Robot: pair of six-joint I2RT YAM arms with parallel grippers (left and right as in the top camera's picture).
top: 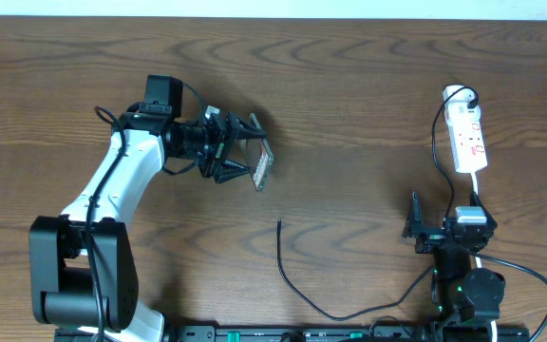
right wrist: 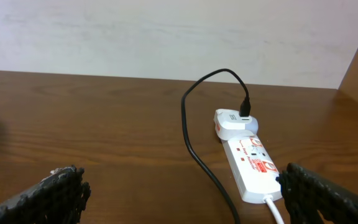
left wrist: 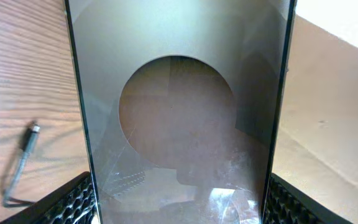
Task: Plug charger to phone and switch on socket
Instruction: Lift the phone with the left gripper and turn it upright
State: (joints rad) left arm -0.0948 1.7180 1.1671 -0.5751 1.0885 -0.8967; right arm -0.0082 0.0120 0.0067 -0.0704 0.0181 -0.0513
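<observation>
My left gripper (top: 242, 149) is shut on the phone (top: 262, 170), holding it off the table at left centre. In the left wrist view the glossy pale grey phone (left wrist: 179, 118) with its round darker patch fills the frame between my fingers. The charger cable (top: 297, 285) lies on the table below it, plug tip (top: 279, 224) free; the tip also shows in the left wrist view (left wrist: 33, 130). The white socket strip (top: 467, 138) lies at the right with an adapter plugged in; it also shows in the right wrist view (right wrist: 250, 163). My right gripper (top: 416, 228) is open and empty, near the strip's end.
The socket's white cord (top: 478, 190) runs down toward my right arm base. The black charger cable (right wrist: 197, 149) loops from the adapter across the table. A pale wall (right wrist: 166, 31) stands behind the table's far edge.
</observation>
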